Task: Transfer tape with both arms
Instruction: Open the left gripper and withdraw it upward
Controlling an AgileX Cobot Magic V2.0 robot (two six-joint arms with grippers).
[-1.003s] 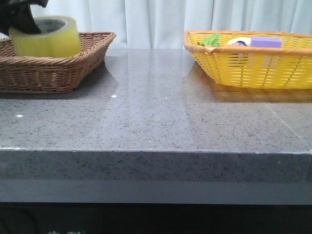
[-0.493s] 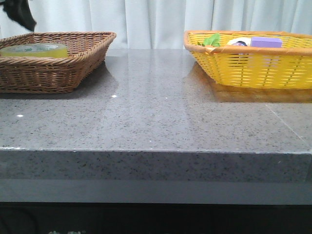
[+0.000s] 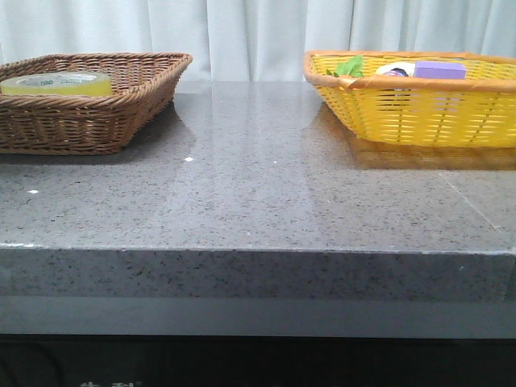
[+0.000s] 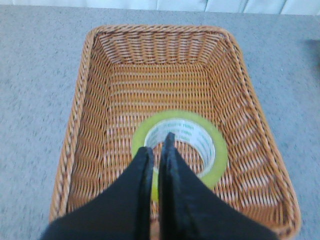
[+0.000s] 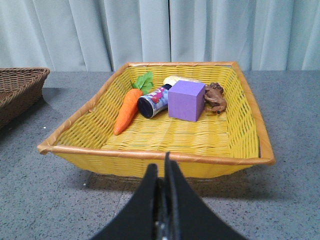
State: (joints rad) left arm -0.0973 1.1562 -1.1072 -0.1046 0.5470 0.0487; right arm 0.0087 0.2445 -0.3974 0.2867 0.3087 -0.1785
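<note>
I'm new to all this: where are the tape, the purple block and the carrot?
tape (image 4: 216,150): left wrist view, on its yellow-green rim.
purple block (image 5: 185,102): right wrist view, on its front face.
carrot (image 5: 127,107): right wrist view, on its orange body.

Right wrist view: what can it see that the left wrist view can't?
Only the right wrist view shows the yellow basket holding a carrot, a purple block, a can and a brown toy. Only the left wrist view shows the tape lying flat. Both show the brown basket, the grey table and a shut gripper.
</note>
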